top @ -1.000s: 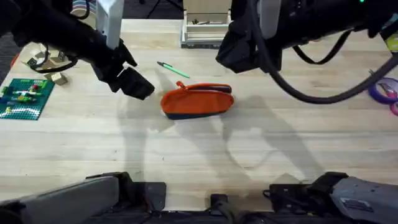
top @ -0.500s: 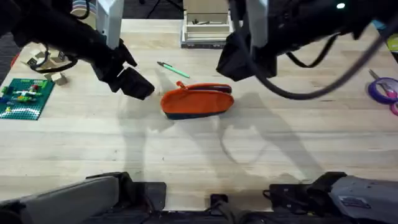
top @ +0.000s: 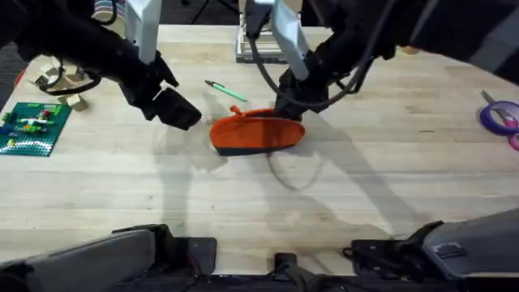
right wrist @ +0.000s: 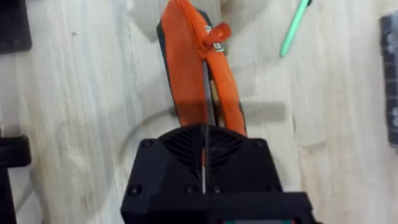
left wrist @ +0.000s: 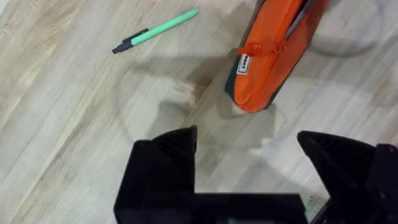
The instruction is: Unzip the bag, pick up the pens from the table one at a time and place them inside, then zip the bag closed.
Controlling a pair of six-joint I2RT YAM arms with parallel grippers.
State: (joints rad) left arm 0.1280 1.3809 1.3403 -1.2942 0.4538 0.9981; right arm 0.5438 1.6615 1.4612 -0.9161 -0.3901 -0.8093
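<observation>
Unreadable label on orange bag (left wrist: 244,63)

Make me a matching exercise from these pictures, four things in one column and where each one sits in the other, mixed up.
Things:
1. bag
2. pen
3. green brick plate
4. purple tape roll

Places:
A. right edge of the table
B. left edge of the table
C. middle of the table, under the right gripper
D. just beyond the bag, lying loose

Pairs: 1-C, 2-D, 3-B, 4-A
</observation>
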